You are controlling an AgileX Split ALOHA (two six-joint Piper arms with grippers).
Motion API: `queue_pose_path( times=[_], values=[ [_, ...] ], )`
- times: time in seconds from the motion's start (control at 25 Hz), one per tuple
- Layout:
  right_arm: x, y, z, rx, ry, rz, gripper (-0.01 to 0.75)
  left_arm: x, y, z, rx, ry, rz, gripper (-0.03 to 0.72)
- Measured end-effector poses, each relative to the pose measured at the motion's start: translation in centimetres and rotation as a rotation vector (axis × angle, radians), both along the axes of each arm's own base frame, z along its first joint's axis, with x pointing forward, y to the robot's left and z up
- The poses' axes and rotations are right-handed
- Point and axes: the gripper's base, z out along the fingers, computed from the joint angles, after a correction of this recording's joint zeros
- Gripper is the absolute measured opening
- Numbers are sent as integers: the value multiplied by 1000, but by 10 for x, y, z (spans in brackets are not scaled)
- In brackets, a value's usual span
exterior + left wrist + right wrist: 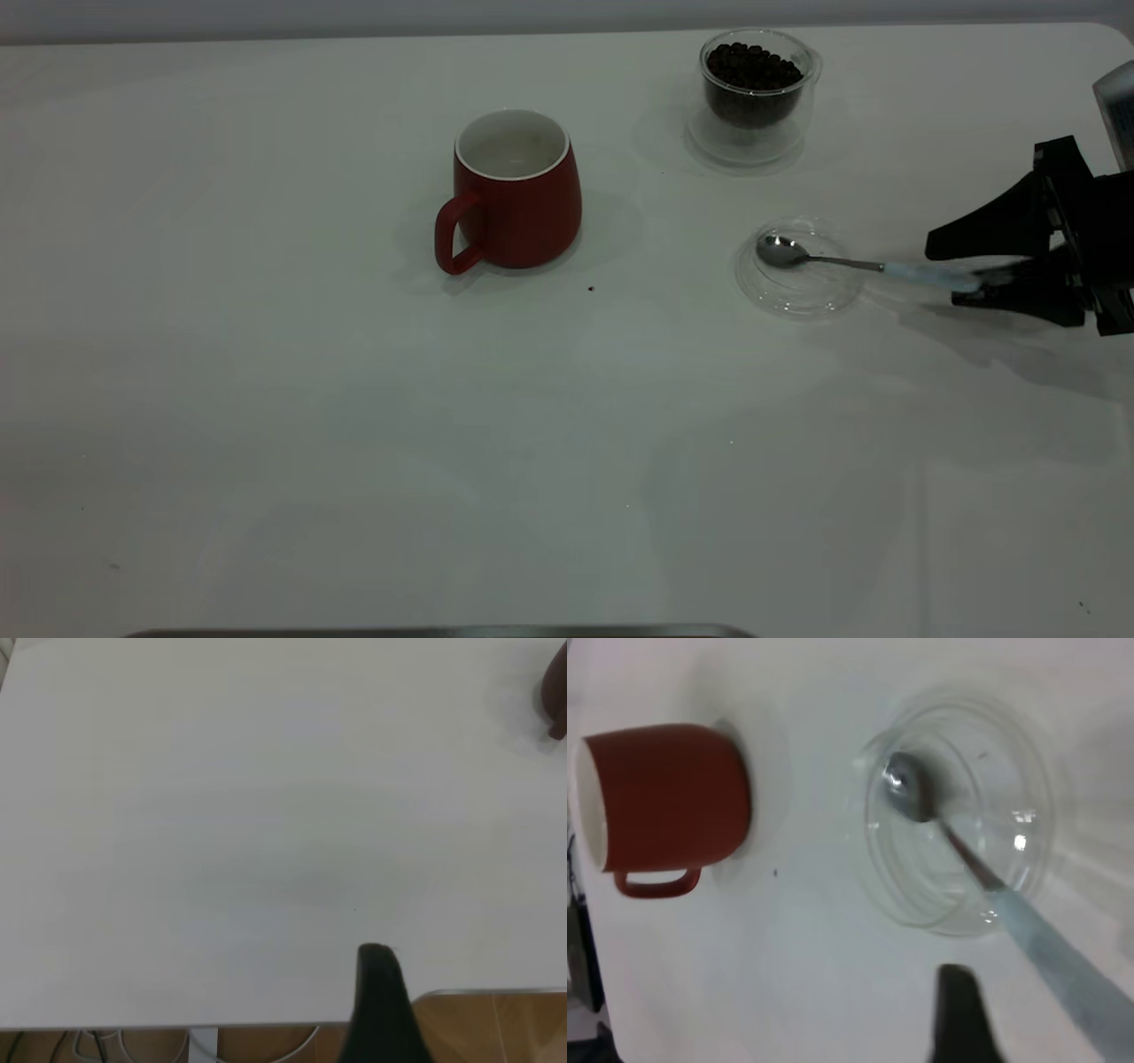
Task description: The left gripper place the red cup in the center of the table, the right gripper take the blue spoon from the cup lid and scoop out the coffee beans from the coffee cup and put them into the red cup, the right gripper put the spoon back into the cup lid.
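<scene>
The red cup (518,190) stands upright near the middle of the table (354,443), handle toward the front left; it also shows in the right wrist view (664,797) and at the edge of the left wrist view (554,691). The blue spoon (833,260) lies with its bowl in the cup lid (802,297) and its pale handle (1050,952) sticking out. My right gripper (946,273) is open, one finger on each side of that handle. The coffee cup (753,89) holds the coffee beans (751,64) at the back right. One finger (379,1001) of my open left gripper hangs over the table's edge.
A tiny dark speck (591,288) lies in front of the red cup. A grey metal strip (443,632) runs along the table's front edge. The left wrist view shows the table's rim and the wooden floor (505,1028) beyond it.
</scene>
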Motion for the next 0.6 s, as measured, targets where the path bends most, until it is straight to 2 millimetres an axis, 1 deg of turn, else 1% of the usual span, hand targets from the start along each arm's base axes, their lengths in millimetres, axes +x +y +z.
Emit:
queue_pose_path(
  times=[0.04,0.12,0.24,0.32,0.44,0.56,0.6],
  values=[
    [0,-1,-1,-5,11,-9,576,0,0,0,0,0,0,586],
    [0,-1,-1,-5,27,-21,613,0,0,0,0,0,0,586],
    [-1,-4,2,-12,65,-32,622,0,0,0,0,0,0,586],
    [-3,-9,13,-41,111,-34,622,0,0,0,0,0,0,586],
    [-9,-19,45,-131,162,-31,616,0,0,0,0,0,0,586],
    [-15,-25,93,-244,163,-14,599,0,0,0,0,0,0,586],
    [-17,-27,113,-284,153,-8,594,0,0,0,1,0,-1,586]
  ],
)
